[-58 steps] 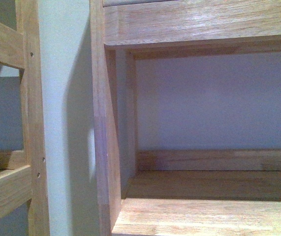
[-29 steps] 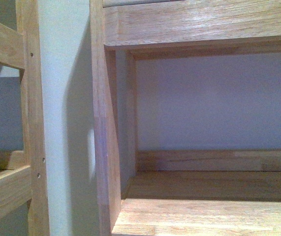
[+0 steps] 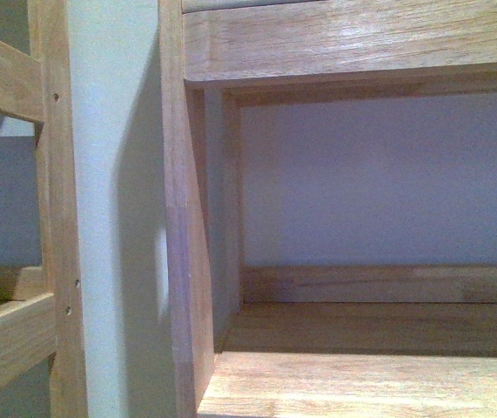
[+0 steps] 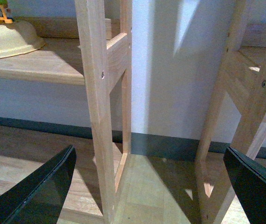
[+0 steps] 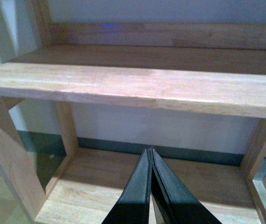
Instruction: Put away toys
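Ahead of us the wooden shelf [image 3: 361,383] lies bare under its top rail [image 3: 352,39], open back to the wall. A thick upright post [image 3: 183,261] bounds it on the left, and beyond a narrow strip of wall stands a second shelf frame [image 3: 52,218]. By our left arm, floor shows between two frames [image 4: 102,102]; a pale bowl [image 4: 7,39] occupies that shelf.

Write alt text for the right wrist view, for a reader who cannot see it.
The right gripper, its two dark fingers pressed together with nothing between them, points at a bare light wooden shelf unit. A wide shelf board crosses the view, with a lower board beneath it, and a pale wall with a dark baseboard shows behind. No toy is in sight.
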